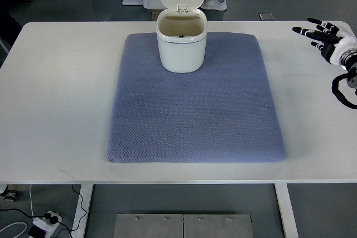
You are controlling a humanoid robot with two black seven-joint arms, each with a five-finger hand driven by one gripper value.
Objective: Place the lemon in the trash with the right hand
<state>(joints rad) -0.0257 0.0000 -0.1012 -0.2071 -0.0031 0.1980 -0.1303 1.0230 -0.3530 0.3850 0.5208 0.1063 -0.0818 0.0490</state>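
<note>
white table (50,98) fills frame, blue-grey quilted mat (195,115) lying flat at centre; person's legs and sneakers (215,3) on floor at 12 o'clock; power strip with cables (42,222) on floor at 7 o'clock; metal plate (181,226) at 6 o'clock

Glossy white plastic bin (181,42) on matt, quilted blue cloth mat (195,110); smooth white tabletop (56,93).

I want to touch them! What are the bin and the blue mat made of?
The bin looks like smooth, glossy white plastic: it shines and has a hinged lid standing open. The mat looks like soft woven or foam fabric, going by its dull, bumpy diamond texture.
</note>
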